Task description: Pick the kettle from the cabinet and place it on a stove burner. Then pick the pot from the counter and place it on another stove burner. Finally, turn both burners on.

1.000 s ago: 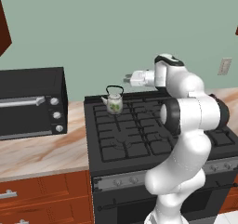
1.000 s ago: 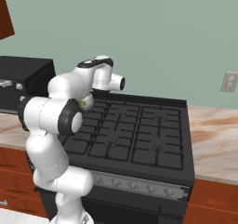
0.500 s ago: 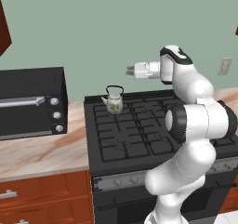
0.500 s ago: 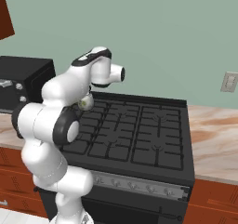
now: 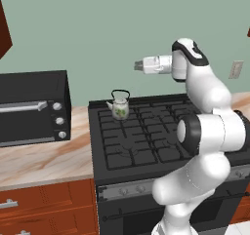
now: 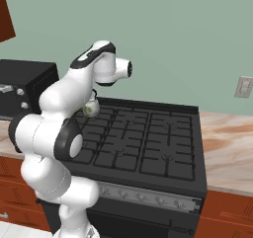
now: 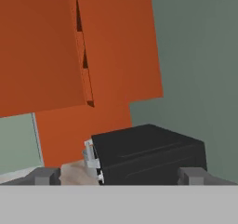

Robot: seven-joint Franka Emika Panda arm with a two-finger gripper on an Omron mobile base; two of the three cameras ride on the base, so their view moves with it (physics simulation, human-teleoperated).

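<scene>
The cream-white kettle (image 5: 119,107) with green leaf print stands upright on the back left stove burner (image 5: 122,119); in the right base view my own arm partly covers the kettle (image 6: 91,108). My gripper (image 5: 139,65) hangs open above and to the right of it, pointing left, well clear of its black handle. In the hand view the gripper (image 7: 119,175) has its fingertips (image 7: 46,175) wide apart with nothing between them. Ahead of it is the reddish-brown cabinet (image 7: 111,46), its door swung open. The pot is out of view.
A black toaster oven (image 5: 31,107) sits on the marbled counter (image 5: 44,161) left of the range. The grey knob strip (image 6: 148,197) runs along the range front. More counter (image 6: 227,133) lies to the right, with a wall outlet (image 6: 244,87) above.
The arm has straightened upward and the gripper has risen a little above the stove. The kettle has stayed on its burner.
</scene>
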